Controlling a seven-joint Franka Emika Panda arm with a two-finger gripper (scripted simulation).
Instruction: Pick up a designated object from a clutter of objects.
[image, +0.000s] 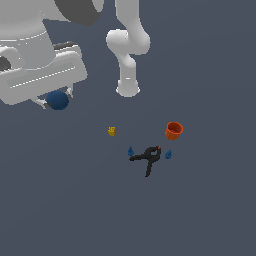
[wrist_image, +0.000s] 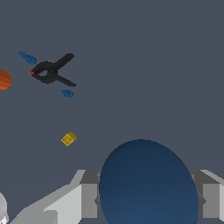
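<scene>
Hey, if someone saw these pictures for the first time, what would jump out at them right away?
First the dark blue ball, clamped in the end effector and filling much of the wrist view; in the exterior view it sits at the upper left under the big white arm. Next, the small cluster left on the grey floor: a black clamp with a red tip, a blue teardrop piece on either side, an orange cup just beyond it, and a tiny yellow block apart to the exterior view's left.

The gripper (image: 56, 101) hangs well apart from the clutter, with bare bench (image: 60, 200) around it. The black clamp (image: 148, 156) is hemmed by two blue teardrop pieces (image: 131, 151), the orange cup (image: 174, 130) near; the yellow block (image: 111, 131) stands alone.
</scene>
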